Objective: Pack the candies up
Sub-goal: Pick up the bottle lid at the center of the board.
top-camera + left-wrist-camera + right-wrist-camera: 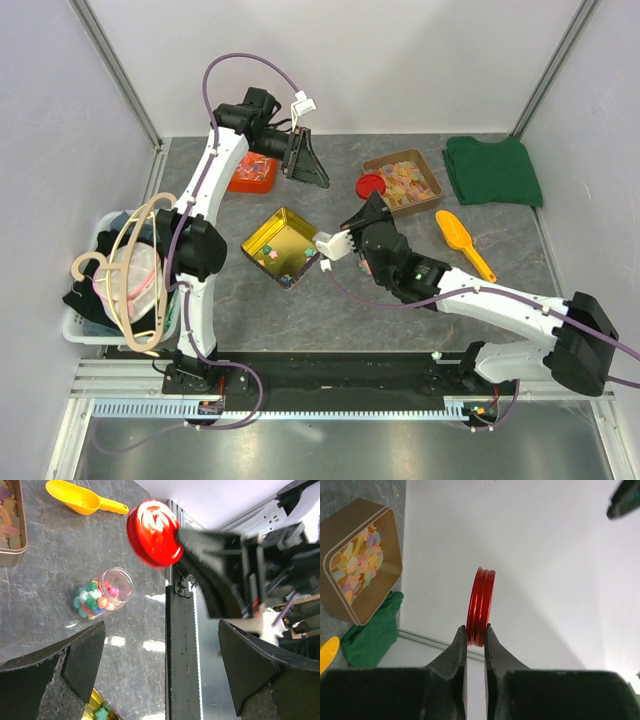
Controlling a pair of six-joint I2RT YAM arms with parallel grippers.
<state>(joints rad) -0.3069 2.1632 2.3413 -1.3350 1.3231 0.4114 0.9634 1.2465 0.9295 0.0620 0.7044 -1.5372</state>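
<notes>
- R gripper (475, 630) is clamping the red lid (480, 600) edge-on, mid-frame in its wrist view, holding it off the jar, prob. so the mouth is open for pouring.
- Jar (112, 587) is standing upright, centre-left of the L wrist view, w/ candies (92, 602) sitting inside; a few are in the gold tin (262, 232).
- L gripper (162, 647) is hanging w/ jaws wide apart, empty, prob. awaiting the jar.

Grey marbled tabletop (300, 315); plain white walls (380, 60); aluminium corner posts (117, 70)

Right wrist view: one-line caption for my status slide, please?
Right gripper pinches the red lid on edge, brown tin of pastel gummies and green cloth at left.
</notes>
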